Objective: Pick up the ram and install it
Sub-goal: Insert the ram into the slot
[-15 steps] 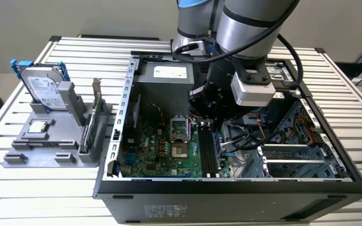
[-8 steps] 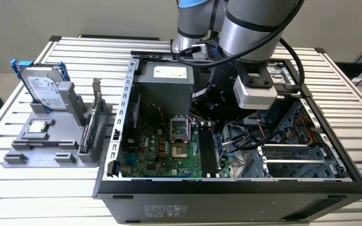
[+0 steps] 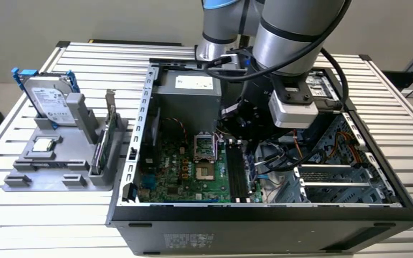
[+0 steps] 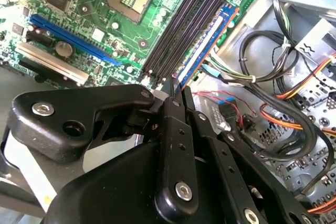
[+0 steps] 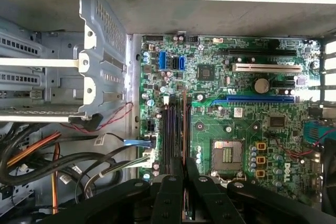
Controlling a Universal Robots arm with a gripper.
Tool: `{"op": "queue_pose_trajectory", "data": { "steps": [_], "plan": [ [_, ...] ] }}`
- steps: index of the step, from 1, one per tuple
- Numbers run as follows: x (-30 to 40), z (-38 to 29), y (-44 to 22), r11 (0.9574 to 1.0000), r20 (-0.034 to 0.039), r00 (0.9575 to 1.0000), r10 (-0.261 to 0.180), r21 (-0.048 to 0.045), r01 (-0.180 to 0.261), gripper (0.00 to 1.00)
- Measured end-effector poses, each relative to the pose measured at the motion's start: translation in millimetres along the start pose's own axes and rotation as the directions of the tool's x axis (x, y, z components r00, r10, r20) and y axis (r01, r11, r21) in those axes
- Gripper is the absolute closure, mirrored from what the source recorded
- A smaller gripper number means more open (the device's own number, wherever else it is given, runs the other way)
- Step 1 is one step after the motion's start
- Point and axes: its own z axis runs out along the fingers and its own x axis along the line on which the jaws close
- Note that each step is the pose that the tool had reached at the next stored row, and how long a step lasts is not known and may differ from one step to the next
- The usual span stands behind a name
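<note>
The ram (image 4: 202, 45) is held edge-up in the gripper above the black memory slots (image 4: 181, 22) on the green motherboard (image 5: 231, 129); in the second wrist view its blue edge runs alongside the slots. In the first wrist view it shows as a thin dark line (image 5: 184, 129) beside the slots (image 5: 170, 140), leading straight to the fingertips.

The gripper (image 4: 173, 85) hangs at the middle of the ram. Its two black fingers (image 5: 176, 174) are drawn nearly together, with just a narrow gap between the tips, and that gap lines up with the stick's edge. The tips pinch the ram.

Beside the slots lies the empty processor socket (image 5: 227, 154), and further across the board a long blue card slot (image 5: 252, 99). On the other side of the ram, bundles of black, orange and white cables (image 4: 273, 61) lie loose in the case.

In the exterior view the arm (image 3: 292, 32) reaches down into the open computer case (image 3: 264, 215), which lies on a slatted table (image 3: 407, 134). To the exterior view's left a grey rack (image 3: 56, 166) holds a silver hard drive (image 3: 49, 99) with blue rails.
</note>
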Motion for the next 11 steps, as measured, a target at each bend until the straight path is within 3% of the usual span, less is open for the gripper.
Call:
{"op": "queue_pose_trajectory", "data": {
  "steps": [11],
  "plan": [
    [2.7, 6.8, -0.4, 1.0000, 0.0001, 1.0000, 0.002, 0.0001, -0.002, 1.00]
  ]
}}
